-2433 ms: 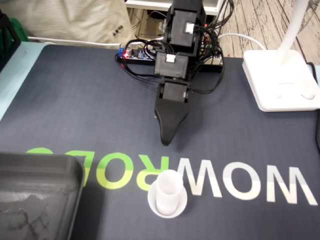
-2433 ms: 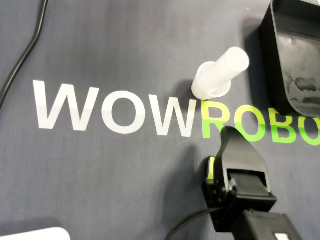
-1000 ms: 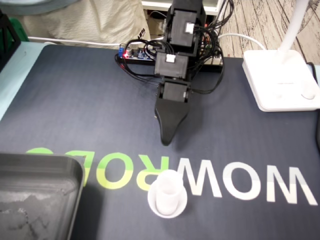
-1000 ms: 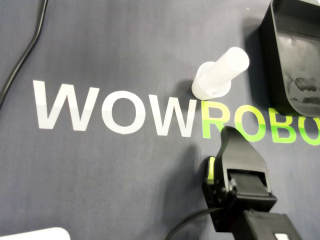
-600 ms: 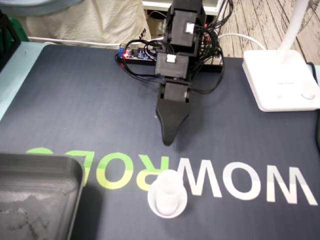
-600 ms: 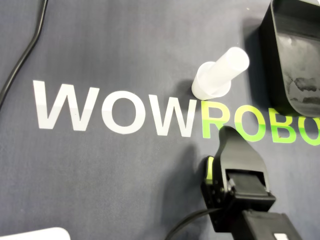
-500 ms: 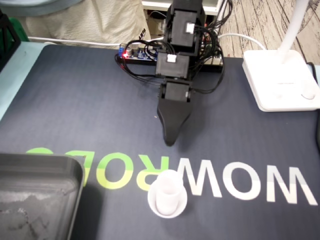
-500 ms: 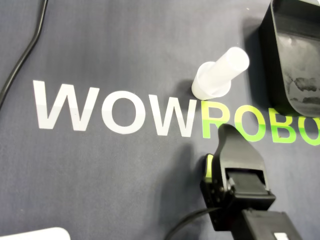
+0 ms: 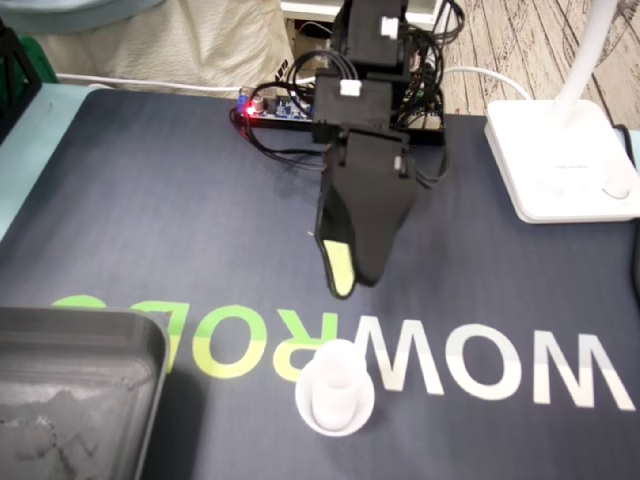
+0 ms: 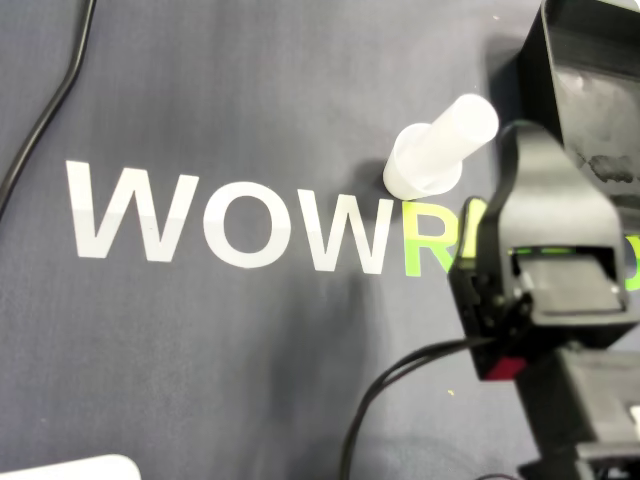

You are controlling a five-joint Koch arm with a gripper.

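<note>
**Item:** white cup [image 9: 335,390]. It is translucent plastic, a narrow cylinder standing upright on a wider round foot. Nothing is visible inside it.

**Location:** The cup stands on the dark mat [image 9: 150,210] covering the tabletop [image 9: 25,140]. It sits at the printed lettering, where white characters meet green. Nothing touches it.

**Tool:** The tool [image 9: 352,280] hangs in the air beyond the cup in the fixed view, tip downward, clearly apart from it. One black jaw and a yellow-green pad show close together. I cannot tell whether they are parted or closed. Nothing is held.

**Surroundings:** A black tray [image 9: 70,390] lies well apart, at the left of the fixed view.

**Progress:** In my judgement the work is at its earliest stage. The descent, grasp, lift and any placing all remain.
</note>
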